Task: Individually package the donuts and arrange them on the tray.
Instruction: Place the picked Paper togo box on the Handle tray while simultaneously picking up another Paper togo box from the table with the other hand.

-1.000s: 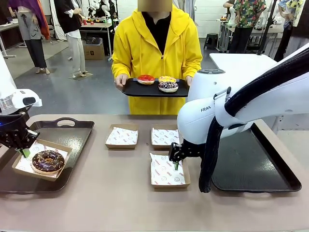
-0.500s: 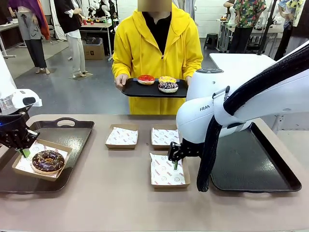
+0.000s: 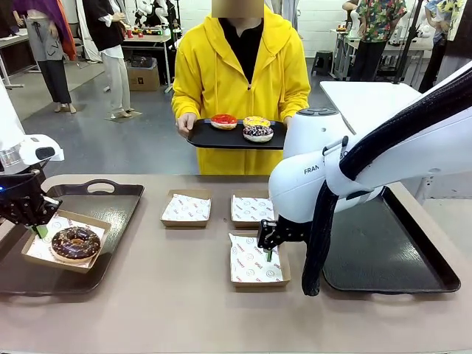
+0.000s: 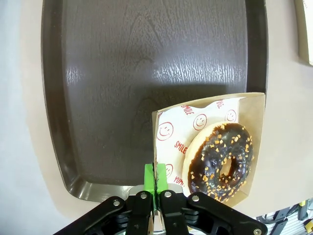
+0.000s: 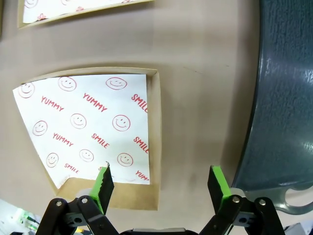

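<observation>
My left gripper (image 4: 155, 183) is clenched on the corner of the box (image 4: 254, 105) holding the chocolate donut (image 4: 221, 161). Over the last second it has drawn the box slightly across the left tray (image 4: 146, 58), so arranging is under way. My right gripper (image 5: 159, 181) stands released above an empty box (image 5: 154, 147); the other three donuts (image 3: 257, 133) sit on the person's tray (image 3: 203, 138).

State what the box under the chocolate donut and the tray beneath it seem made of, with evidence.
Box: likely cardboard, matte brown, with thin raised edges. Tray: probably dark brown moulded plastic; faint grain texture, soft sheen, rounded rim.
</observation>
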Motion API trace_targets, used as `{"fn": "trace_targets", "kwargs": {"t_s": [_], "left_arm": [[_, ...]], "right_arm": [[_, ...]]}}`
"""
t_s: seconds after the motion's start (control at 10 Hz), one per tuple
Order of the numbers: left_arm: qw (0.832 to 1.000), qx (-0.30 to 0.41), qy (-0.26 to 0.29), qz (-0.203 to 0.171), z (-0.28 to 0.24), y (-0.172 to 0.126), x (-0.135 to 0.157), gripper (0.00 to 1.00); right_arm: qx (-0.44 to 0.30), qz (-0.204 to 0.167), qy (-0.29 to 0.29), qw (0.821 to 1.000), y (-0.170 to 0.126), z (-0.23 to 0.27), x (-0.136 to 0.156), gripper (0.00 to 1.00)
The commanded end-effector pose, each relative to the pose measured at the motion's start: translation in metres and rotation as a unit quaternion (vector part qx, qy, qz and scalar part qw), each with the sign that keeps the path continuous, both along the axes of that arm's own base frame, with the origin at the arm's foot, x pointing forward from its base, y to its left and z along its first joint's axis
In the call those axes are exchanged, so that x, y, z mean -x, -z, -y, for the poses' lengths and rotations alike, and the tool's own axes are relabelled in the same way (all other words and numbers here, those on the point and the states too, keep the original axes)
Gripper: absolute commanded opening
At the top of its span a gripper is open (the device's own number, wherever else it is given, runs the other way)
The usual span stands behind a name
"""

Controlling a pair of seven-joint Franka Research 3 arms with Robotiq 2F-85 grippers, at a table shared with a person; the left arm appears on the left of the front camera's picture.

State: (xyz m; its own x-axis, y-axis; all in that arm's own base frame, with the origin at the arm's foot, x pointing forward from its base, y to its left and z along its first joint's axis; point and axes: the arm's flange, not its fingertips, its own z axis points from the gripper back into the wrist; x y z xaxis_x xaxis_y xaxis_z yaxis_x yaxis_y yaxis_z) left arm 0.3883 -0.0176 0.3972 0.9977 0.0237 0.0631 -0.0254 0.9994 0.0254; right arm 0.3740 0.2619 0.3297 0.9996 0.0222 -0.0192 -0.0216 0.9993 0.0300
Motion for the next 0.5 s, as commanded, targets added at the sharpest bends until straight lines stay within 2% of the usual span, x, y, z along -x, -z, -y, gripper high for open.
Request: {"fn": "trace_targets", "kwargs": {"t_s": [0.0,0.4], "left_arm": [[1.0,0.002,-0.017,0.013,0.002,0.01,-0.005,0.01],[1.0,-0.012,-0.015,0.001,0.005,0.027,-0.015,0.01]], "right_arm": [[0.015,0.007,0.017,1.0,0.011,-0.011,-0.008,1.0],[0.013,0.001,0.018,1.0,0.02,-0.015,-0.013,1.0]]}}
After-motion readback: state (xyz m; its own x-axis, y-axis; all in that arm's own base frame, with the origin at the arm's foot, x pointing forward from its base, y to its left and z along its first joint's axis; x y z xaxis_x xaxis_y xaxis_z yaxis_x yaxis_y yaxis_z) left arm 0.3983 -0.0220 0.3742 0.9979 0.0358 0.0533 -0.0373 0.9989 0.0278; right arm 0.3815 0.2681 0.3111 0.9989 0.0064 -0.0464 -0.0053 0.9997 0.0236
